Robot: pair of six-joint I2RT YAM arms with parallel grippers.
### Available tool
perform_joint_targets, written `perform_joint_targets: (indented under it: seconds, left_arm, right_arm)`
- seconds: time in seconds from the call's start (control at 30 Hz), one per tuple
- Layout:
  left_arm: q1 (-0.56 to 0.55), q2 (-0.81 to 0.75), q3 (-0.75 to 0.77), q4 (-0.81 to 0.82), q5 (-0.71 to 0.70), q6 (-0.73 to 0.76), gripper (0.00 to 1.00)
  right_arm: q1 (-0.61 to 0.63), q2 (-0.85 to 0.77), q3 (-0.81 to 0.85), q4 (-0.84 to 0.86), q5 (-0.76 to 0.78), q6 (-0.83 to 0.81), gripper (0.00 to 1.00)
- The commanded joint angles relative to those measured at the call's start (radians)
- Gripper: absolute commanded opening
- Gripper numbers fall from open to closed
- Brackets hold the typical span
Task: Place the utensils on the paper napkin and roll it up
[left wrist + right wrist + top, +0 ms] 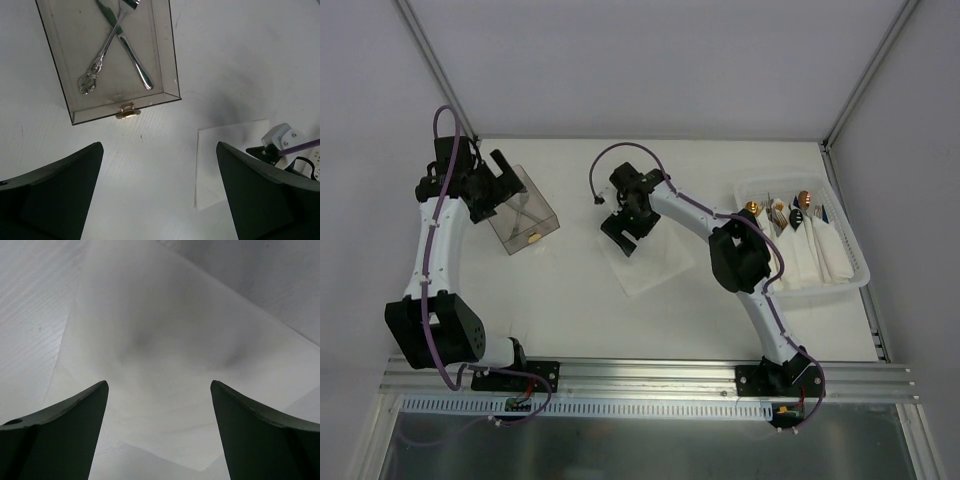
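Upper left, the clear box (165,50) holds two crossed utensils (118,34). Mid-frame, the paper napkin (165,340) lies flat under the spread, empty right hand (159,385); left hand (160,145) likewise spread.

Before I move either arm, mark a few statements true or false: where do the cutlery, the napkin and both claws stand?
1. Two silver metal utensils lie crossed inside the clear plastic box. True.
2. The left claw is shut on a utensil. False: it is open and empty, above bare table just short of the box.
3. The flat white paper napkin lies spread on the table under the open right claw. True.
4. A utensil already lies on the napkin. False: what shows of the napkin is bare.
5. The white rectangular plastic tray stands at the table's left side. False: it stands on the right side.
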Motion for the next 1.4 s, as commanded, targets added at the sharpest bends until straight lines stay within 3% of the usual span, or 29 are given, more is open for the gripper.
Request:
perform_joint_targets:
  seconds: [0.0,0.2,0.23,0.53,0.77,1.13,1.37]
  left_arm:
    - [0.015,0.062,0.099,-0.004,0.061,0.062,0.98]
    - [0.026,0.209,0.224,-0.024,0.084,0.091,0.77]
    - [0.026,0.231,0.239,-0.027,0.085,0.109,0.76]
    - [0.027,0.430,0.394,-0.062,-0.021,0.440,0.69]
    - [0.047,0.575,0.443,-0.076,0.043,0.548,0.56]
    - [0.043,0.733,0.488,-0.074,0.098,0.606,0.38]
    - [0.018,0.786,0.499,-0.076,0.085,0.617,0.37]
  right_arm:
    - [-0.002,-0.042,0.058,-0.017,-0.052,-0.088,0.88]
    - [-0.022,-0.105,0.134,-0.047,-0.168,-0.096,0.95]
    - [-0.028,-0.120,0.140,-0.055,-0.185,-0.084,0.99]
    - [-0.137,-0.297,0.013,-0.075,-0.261,0.019,0.99]
    - [-0.261,-0.366,-0.151,-0.098,-0.317,0.096,0.99]
    - [-0.373,-0.375,-0.207,-0.097,-0.300,0.097,0.99]
    - [-0.402,-0.354,-0.202,-0.109,-0.311,0.094,0.99]
